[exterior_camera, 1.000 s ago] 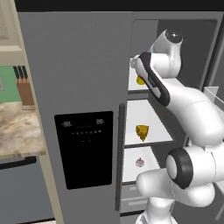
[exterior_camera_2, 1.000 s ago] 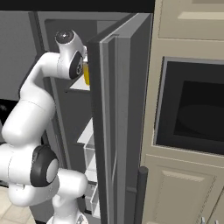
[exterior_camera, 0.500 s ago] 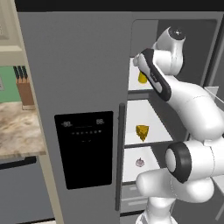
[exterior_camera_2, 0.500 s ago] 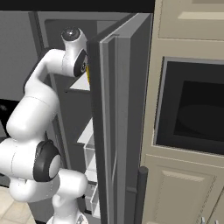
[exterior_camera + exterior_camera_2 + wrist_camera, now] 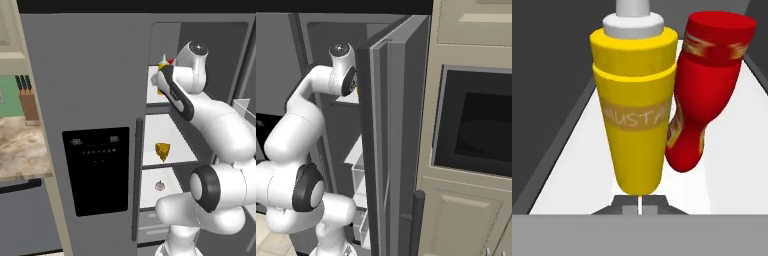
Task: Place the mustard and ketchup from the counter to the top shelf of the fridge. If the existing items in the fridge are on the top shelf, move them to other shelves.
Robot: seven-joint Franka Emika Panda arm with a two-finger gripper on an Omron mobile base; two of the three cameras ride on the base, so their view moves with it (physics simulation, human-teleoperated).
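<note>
The arm is reaching up into the open right compartment of the fridge, with the gripper sitting at the level of the top shelf. In the hand view the mustard is standing upright directly in front of the finger tips, its base almost over them, and the two dark tips are showing pressed together with only a thin pale line between them, gripping nothing. The ketchup is standing just beside the mustard on that view's right, upright, and touching or nearly touching the yellow bottle's side. Both bottles are resting on the white shelf panel, with dark fridge walls closing in on either side.

From the left base view, the mustard's nozzle and a sliver of red are peeking out beside the arm's upper link, which is covering most of the top shelf. Below, the cheese wedge is sitting on the middle shelf, and the pale pinkish bulb is lying on the shelf under that, well apart from the bottles. The closed left door with its black dispenser panel is standing to the left, with the counter and a knife block beyond it.

In the right base view the open fridge door is blocking most of the interior, beside a wall oven.
</note>
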